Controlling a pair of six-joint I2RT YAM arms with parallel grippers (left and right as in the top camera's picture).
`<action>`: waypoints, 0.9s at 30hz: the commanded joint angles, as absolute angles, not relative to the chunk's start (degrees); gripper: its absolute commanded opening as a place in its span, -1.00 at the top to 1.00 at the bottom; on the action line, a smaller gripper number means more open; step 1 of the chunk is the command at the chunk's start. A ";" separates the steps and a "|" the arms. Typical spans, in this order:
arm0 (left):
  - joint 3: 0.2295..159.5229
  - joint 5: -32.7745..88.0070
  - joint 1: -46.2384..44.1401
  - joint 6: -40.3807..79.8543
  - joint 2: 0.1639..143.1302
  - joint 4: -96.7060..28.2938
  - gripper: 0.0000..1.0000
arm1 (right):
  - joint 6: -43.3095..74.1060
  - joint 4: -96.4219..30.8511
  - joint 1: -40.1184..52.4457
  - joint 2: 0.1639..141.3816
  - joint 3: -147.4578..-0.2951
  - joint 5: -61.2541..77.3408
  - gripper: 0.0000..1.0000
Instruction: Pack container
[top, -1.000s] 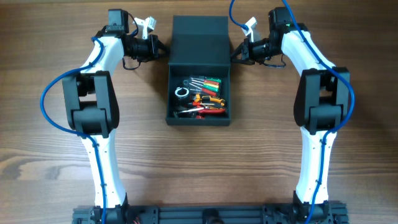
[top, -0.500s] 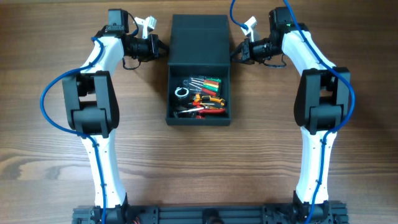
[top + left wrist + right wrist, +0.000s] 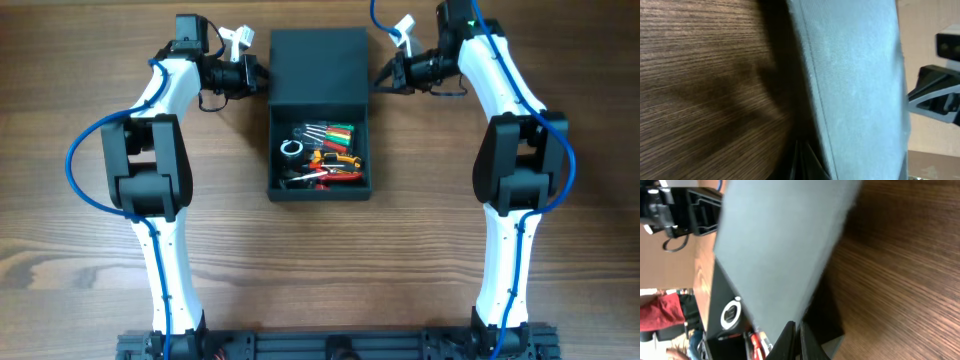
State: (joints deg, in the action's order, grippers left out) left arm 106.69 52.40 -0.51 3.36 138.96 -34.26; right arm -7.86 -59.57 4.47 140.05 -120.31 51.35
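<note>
- Container (image 3: 320,193): sitting mid-table (image 3: 80,250) between your arms, with hand tools (image 3: 325,150) lying inside.
- Lid (image 3: 318,65): rising. Over the last second your right end effector (image 3: 382,78) has been rising at the flap's right edge, lifting it.
- Left end effector (image 3: 258,75): fingers together at the flap's left edge.
- Right end effector: fingers together too, possibly propping the edge rather than pinching it.
- Wrist views: showing the flap tilted clear of the table, which overhead is flattening.
- Right wrist: also catching a tape roll (image 3: 730,314) inside.
</note>
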 commanded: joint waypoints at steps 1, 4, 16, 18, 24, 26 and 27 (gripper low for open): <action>106.65 54.00 -0.86 3.46 134.30 -34.00 0.92 | -10.57 -61.34 5.08 139.92 -124.64 50.74 0.92; 106.65 53.98 -0.86 3.22 132.64 -33.98 0.92 | -10.57 -62.17 5.08 139.28 -125.19 50.74 0.92; 106.65 53.89 -0.91 1.93 131.35 -34.00 0.92 | -8.88 -63.68 5.08 139.28 -125.21 40.95 0.92; 106.65 53.74 -0.91 1.91 131.35 -34.00 0.92 | -8.88 -63.68 5.08 139.28 -125.21 40.27 0.92; 106.65 53.74 -0.91 1.76 131.35 -33.98 0.91 | -9.13 -63.59 5.10 139.28 -125.21 40.77 0.91; 106.65 53.74 -0.91 1.76 131.33 -34.00 0.92 | -10.55 -63.68 5.10 139.28 -125.21 42.98 0.92; 106.65 53.76 -0.91 1.78 131.33 -34.02 0.92 | -10.85 -63.68 5.10 139.28 -125.21 44.42 0.92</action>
State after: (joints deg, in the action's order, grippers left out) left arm 106.67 51.75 -0.47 3.11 133.73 -34.26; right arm -9.15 -63.64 4.73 140.05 -123.90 41.06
